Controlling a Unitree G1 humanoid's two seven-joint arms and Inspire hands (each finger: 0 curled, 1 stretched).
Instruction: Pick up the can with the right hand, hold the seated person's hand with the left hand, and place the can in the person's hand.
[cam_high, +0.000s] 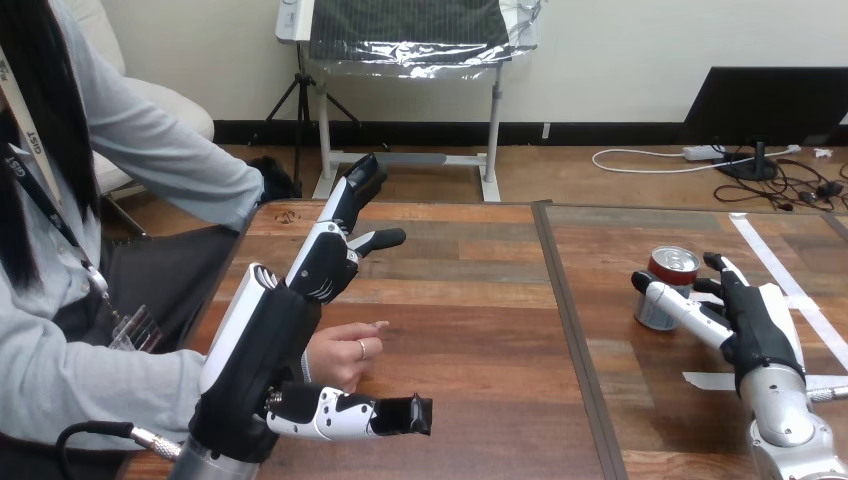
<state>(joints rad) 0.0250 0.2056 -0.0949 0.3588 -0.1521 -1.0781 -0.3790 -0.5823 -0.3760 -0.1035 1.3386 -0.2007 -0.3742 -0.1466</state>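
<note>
The brown wooden plank table (480, 330) runs across the view in two panels joined at a dark seam near the middle. On the right panel, about midway between near and far edge, stands the short silver metal can with a red band (672, 268), upright, its long axis vertical and its round top showing. The robot's right hand (755, 320) lies just beside it on the side toward the right edge, palm turned to the can. The hand is wide: the thumb reaches across the can's near side low down, the fingers pass its far side, so the can sits in the gap between them. Whether they press on it I cannot tell. The can rests on the table, so the pick-up looks only begun, and closing round the can should need little more reach. Near the left edge the robot's left hand (270, 340) is spread wide, fingers stretched toward the far edge. The person's hand (340, 355) rests on the table well below that raised hand, with nothing curled round it.
</note>
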